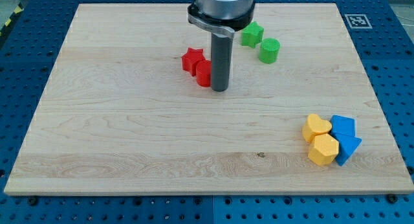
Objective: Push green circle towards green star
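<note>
Nearest blocks: at the view's lower right, a tight cluster of four matte pieces, all touching; yellow heart (316, 127) above yellow hexagon (323, 149), with a blue block (343, 126) and a blue triangle (349, 147) on their right
Board: pale wooden board (129, 133) with fine straight grain and a small dark knot near the bottom middle
My tip: end of a straight dark rod (220, 89) resting on the board near the centre, holding nothing, pressed against the right side of a red block (203, 73) whose shape is partly hidden
Red star (192, 59): just left of and above that red block, touching it
Green circle (269, 50): short cylinder, up and to the right of my tip, apart from it
Green star (251, 34): just beside the circle, toward the view's upper left; contact unclear
Surroundings: blue perforated table (26, 68) around the board; a black-and-white marker tag (358, 21) at the upper right corner
</note>
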Robot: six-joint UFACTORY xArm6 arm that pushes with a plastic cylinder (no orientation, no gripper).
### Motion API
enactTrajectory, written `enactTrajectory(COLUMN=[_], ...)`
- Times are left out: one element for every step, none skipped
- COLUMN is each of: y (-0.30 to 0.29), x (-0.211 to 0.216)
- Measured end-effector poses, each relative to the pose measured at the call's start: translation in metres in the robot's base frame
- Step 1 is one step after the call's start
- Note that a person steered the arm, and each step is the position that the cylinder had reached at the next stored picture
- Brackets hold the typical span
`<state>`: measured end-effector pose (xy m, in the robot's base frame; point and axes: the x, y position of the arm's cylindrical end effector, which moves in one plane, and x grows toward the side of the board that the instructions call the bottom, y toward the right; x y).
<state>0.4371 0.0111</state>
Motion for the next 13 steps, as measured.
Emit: enactTrajectory(y=[-0.001, 0.017, 0.019, 0.019, 0.019, 0.019, 0.034, 0.048, 0.083, 0.086, 0.098, 0.117, 0.12], x=[0.001, 0.038, 0.053, 0.078, 0.093, 0.093, 0.094, 0.094, 0.094, 0.094, 0.094, 0.077, 0.029])
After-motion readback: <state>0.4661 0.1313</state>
